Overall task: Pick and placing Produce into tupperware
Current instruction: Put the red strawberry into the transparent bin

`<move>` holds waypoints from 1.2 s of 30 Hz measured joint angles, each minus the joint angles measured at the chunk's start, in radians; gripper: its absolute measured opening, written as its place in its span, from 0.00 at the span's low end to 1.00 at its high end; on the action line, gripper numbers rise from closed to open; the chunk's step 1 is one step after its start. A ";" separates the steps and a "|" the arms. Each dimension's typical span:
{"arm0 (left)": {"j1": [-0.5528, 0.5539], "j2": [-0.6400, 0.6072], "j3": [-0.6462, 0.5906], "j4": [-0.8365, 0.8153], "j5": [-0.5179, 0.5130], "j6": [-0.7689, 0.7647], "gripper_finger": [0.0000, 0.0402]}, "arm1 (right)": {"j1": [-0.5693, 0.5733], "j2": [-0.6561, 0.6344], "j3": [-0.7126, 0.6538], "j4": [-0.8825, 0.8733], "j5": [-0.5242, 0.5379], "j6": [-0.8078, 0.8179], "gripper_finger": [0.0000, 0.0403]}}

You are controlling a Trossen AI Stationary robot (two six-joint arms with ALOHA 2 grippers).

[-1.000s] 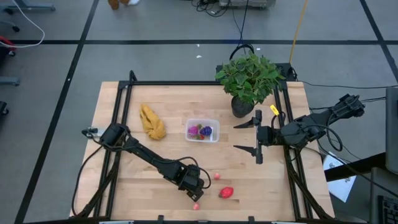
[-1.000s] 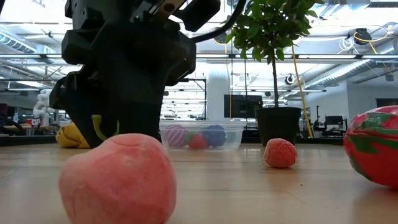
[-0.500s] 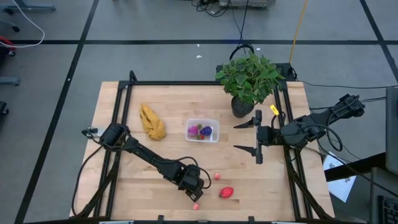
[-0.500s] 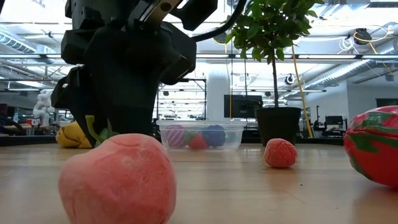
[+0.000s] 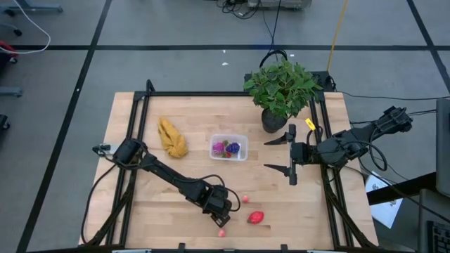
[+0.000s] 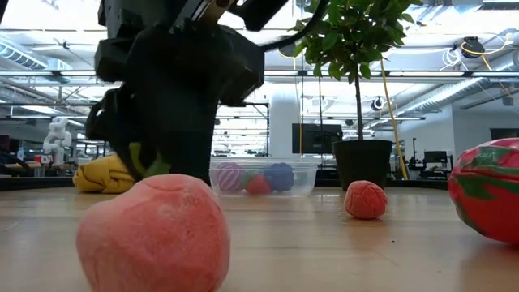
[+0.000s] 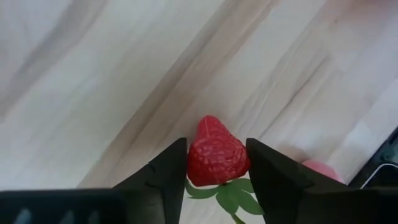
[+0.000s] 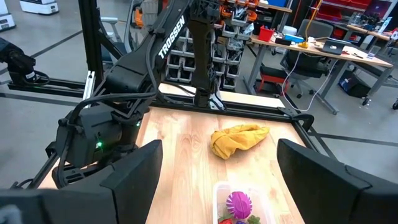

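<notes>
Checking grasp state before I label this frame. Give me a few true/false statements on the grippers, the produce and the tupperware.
1. The left gripper has a strawberry between its fingers. True.
2. The tupperware holds no produce. False: several pieces lie in it.
3. The right gripper is shut on a fruit. False: it is open, holding nothing, beside the potted plant.
4. A red piece lies on the table outside the tupperware. True.

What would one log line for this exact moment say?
left gripper: closing on strawberry, near front edge | right gripper: open, waiting right | box: partly filled
</notes>
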 joint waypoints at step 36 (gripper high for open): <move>0.097 -0.320 -0.008 -0.440 -0.251 0.312 0.47 | 0.000 0.000 0.000 -0.001 0.000 -0.003 0.77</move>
